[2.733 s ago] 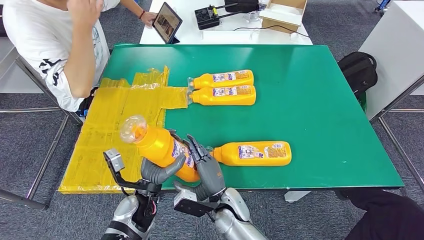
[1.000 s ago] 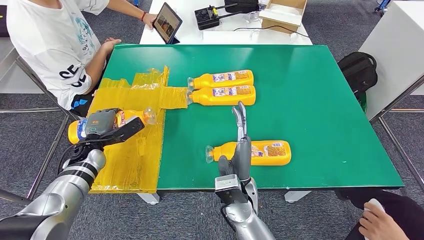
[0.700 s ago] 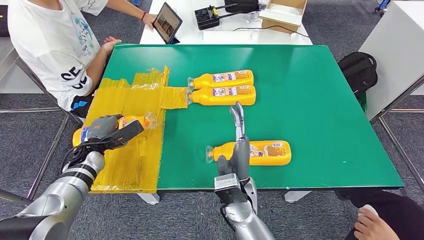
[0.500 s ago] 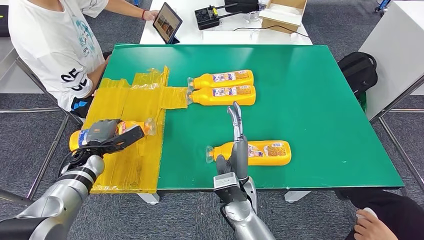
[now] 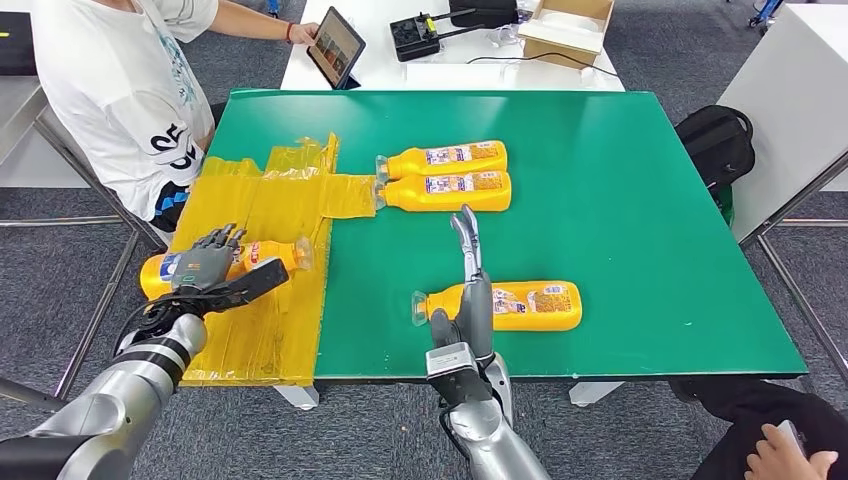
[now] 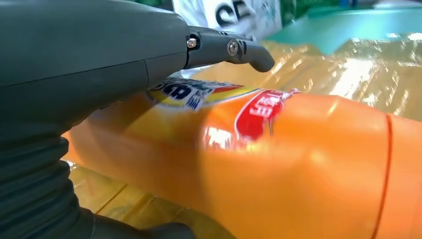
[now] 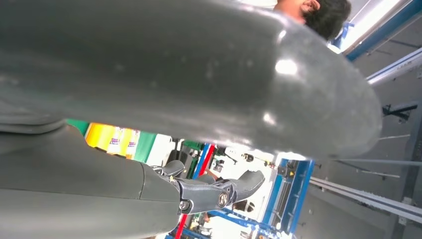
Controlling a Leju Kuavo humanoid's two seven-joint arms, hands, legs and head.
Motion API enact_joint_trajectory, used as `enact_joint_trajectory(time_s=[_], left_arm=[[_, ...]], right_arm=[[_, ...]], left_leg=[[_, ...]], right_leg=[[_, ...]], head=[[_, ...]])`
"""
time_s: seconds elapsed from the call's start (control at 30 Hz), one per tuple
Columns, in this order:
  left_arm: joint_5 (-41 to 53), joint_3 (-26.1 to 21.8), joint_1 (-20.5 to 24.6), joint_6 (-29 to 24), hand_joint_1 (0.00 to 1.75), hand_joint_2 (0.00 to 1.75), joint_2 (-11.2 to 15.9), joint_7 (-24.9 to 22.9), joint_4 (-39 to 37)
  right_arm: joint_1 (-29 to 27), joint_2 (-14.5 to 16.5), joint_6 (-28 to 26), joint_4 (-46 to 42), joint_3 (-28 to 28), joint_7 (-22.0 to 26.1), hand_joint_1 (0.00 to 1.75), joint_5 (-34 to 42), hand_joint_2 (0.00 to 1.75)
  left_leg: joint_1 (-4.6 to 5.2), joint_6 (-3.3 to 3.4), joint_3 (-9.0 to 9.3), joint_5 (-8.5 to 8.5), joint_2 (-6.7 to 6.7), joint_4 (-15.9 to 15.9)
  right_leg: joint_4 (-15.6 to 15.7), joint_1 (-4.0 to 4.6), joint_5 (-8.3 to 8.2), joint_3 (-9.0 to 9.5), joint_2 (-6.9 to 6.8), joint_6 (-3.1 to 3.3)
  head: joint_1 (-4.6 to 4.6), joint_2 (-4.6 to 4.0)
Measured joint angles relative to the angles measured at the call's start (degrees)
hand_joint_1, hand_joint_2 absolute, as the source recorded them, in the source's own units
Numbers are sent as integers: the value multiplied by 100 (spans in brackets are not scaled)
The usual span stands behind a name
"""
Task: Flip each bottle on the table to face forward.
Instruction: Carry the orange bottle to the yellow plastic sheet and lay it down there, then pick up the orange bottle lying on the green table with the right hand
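Several orange bottles lie on the green table (image 5: 620,200). Two lie side by side at the back (image 5: 445,157) (image 5: 445,190), caps pointing left. A third bottle (image 5: 525,306) lies near the front edge. My right hand (image 5: 468,300) is raised well above its neck end, fingers straight and apart, holding nothing. A fourth bottle (image 5: 158,272) lies on the yellow plastic sheet (image 5: 260,200) at the left, cap pointing right. My left hand (image 5: 205,262) hovers over its middle with fingers spread and lifted. In the left wrist view the bottle (image 6: 298,164) lies close under the hand (image 6: 74,59).
A person in a white shirt (image 5: 120,90) sits at the table's far left corner, touching a tablet (image 5: 335,45). A white table with a box and cables stands behind. A black backpack (image 5: 715,140) sits on the floor at right. Another person's hand (image 5: 790,450) shows at bottom right.
My left hand carried the bottle from the front edge to the yellow sheet, laid it down, and its fingers have now lifted off. My right hand moved up and is now above the front bottle.
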State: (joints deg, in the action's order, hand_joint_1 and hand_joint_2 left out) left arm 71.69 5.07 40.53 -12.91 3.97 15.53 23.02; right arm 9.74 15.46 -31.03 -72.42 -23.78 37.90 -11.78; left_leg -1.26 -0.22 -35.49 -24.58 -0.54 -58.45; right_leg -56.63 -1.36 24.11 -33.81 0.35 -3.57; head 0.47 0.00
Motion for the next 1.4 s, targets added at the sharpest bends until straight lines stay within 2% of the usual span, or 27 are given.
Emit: enact_joint_trajectory(time_s=[0.23, 0.33, 0.5, 0.6, 0.67, 0.77, 0.87, 0.93, 1.23, 1.27, 1.37, 1.4], left_arm=[[-664, -126, 57, 777, 0, 0, 8, 626, 3], [-1090, -218, 67, 1196, 0, 0, 7, 1035, 17], [-2334, -514, 8, 2166, 0, 0, -53, 1720, 129], [-3170, -750, -93, 2768, 0, 0, -127, 1927, 273], [-3564, -876, -168, 2907, 0, 0, -174, 2023, 386], [-4355, -1095, -338, 2592, 0, 0, -339, 2135, 703], [-5053, -1317, -518, 1633, 0, 0, -629, 2141, 1217], [-5241, -1398, -593, 1255, 0, 0, -781, 2126, 1508], [-5391, -1503, -741, 1082, 0, 0, -1005, 2129, 2030], [-5441, -1522, -747, 971, 0, 0, -1022, 2175, 2059], [-5753, -1595, -794, 528, 0, 131, -1103, 2367, 2220], [-5850, -1608, -824, 443, 0, 175, -1131, 2408, 2301]], right_arm=[[50, 3, 51, 85, 23, 1, 0, 23, 0], [78, 9, 69, 131, 31, 6, 0, 40, 0], [148, 17, 114, 249, 38, 12, 0, 98, 0], [165, 24, 120, 325, 46, 13, 0, 104, 0], [168, 33, 120, 367, 51, 13, 0, 98, 0], [156, 38, 99, 401, 56, 7, 0, 27, 0], [112, 44, 67, 403, 56, -36, 0, -145, 0], [82, 54, 62, 403, 56, -58, 0, -214, 0], [53, 65, 60, 403, 56, -72, 0, -257, 0], [53, 65, 60, 403, 56, -85, 0, -276, 44], [52, 60, 90, 412, 48, -203, 0, -458, 175], [53, 53, 123, 422, 36, -257, 0, -538, 175]], left_leg=[[0, 0, 12, 1, -28, 1], [1, -1, 18, 6, -37, 1], [1, -2, 26, 9, -35, 1], [1, -3, 25, 11, -34, 0], [1, -3, 24, 11, -33, 0], [0, -4, 16, 11, -31, 0], [0, -4, 1, 11, -31, 0], [1, -4, -3, 10, -32, 0], [0, -4, -8, 10, -29, 0], [-1, -4, -8, 10, -29, 0], [-1, -4, -9, 10, -28, 0], [-1, -4, -10, 10, -28, 0]], right_leg=[[1, -1, 4, 22, -24, 1], [2, -1, 4, 31, -30, 1], [2, -1, 1, 38, -29, 1], [2, -1, 1, 36, -28, 1], [2, 0, 1, 32, -27, 1], [2, 0, 1, 17, -26, 1], [2, 0, 1, 8, -27, 1], [2, -1, 1, 6, -27, 1], [2, 1, 1, -3, -26, 0], [1, 1, 1, -3, -26, 1], [1, 1, 1, -3, -25, 1], [1, 1, 1, -4, -26, 1]], head=[[-1, 0], [-1, 0], [1, 0], [1, 0], [1, 0], [-1, 0], [1, 0], [2, 0], [0, 0], [0, 0], [0, 0], [1, 0]])
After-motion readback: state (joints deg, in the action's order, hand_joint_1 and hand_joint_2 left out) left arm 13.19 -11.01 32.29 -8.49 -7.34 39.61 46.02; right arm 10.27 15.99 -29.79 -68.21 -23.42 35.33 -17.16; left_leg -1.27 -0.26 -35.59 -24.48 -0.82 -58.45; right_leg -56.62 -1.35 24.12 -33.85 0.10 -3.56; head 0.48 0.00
